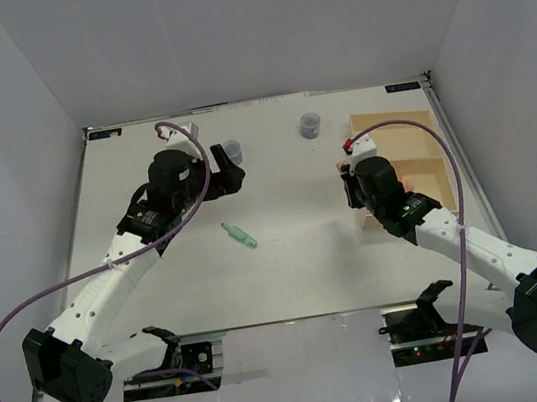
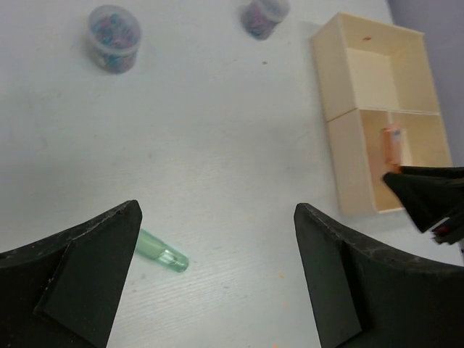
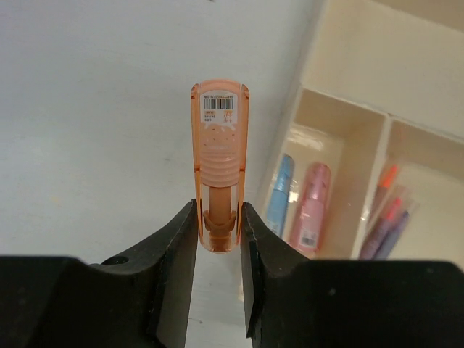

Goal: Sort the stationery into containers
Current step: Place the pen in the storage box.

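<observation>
Orange translucent stick (image 3: 220, 174) stands pinched at its lower end in the right gripper (image 3: 219, 217), over the bench (image 3: 94, 109) just beside the tray (image 3: 377, 51). Its barcode label (image 3: 219, 104) has print too small to read. Left gripper (image 2: 217, 214) gapes wide above a green piece (image 2: 161, 251), whose end is hidden behind one finger.
</observation>
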